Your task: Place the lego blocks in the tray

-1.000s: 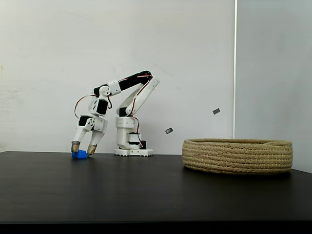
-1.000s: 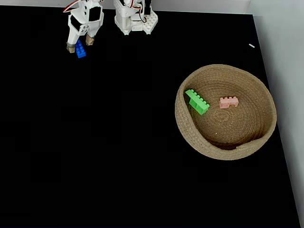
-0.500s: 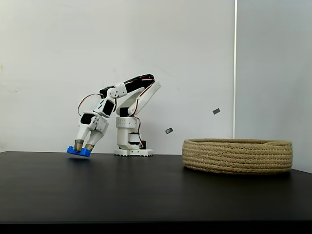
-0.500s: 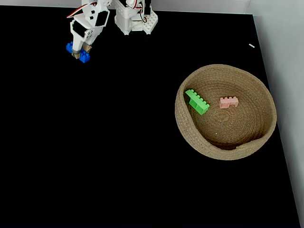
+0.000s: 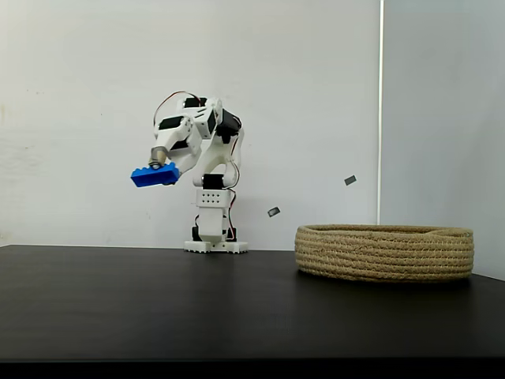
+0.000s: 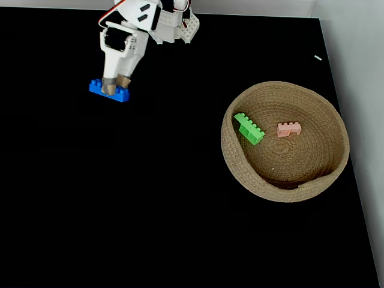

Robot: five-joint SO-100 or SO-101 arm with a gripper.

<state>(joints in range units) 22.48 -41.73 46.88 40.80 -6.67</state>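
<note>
My gripper (image 5: 158,164) (image 6: 115,87) is shut on the blue lego block (image 5: 155,175) (image 6: 110,91) and holds it high above the black table, left of the arm's base. The tray (image 5: 385,253) (image 6: 234,162), a round basket of coiled tan rope, sits on the table's right side, well away from the gripper. Inside it lie the green lego block (image 6: 249,128), leaning against the left wall, and the pale pink lego block (image 6: 289,129) near the middle.
The arm's white base (image 5: 215,245) (image 6: 180,27) stands at the table's far edge. The black table (image 5: 197,308) (image 6: 150,198) stretches bare between the base and the basket. A white wall rises behind, and the table's right edge (image 6: 354,174) runs close to the basket.
The gripper closed on the blue block on the table, then lifted it high off the surface and swung it a little toward the arm's front. The basket and its two blocks stayed put.
</note>
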